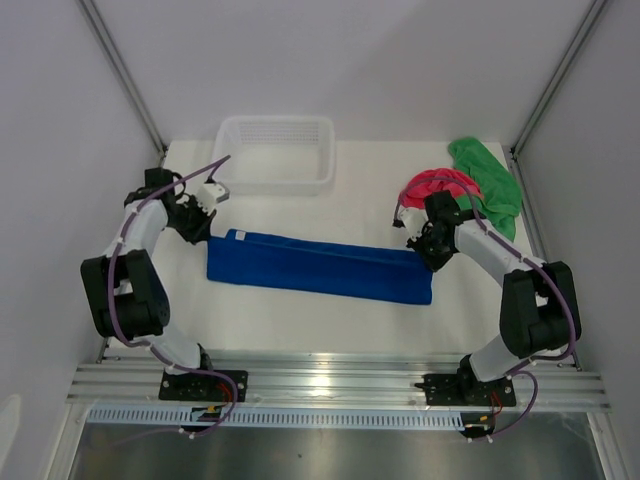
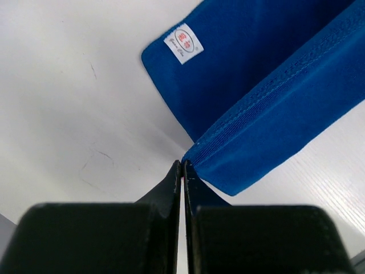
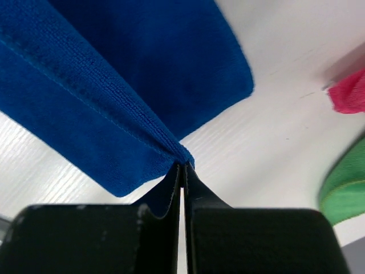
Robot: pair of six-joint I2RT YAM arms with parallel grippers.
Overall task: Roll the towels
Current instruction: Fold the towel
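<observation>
both end effectors [image 2: 182,165] pinched closed

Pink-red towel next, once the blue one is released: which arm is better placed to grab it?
Right. The pink-red towel lies close beside the right gripper, which is shut on the right end of the blue towel. The left gripper pinches the opposite end, over by the basket.

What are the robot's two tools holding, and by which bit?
Both pinch the blue towel: the left tool grips the upper layer's left corner, the right tool its right corner.
</observation>
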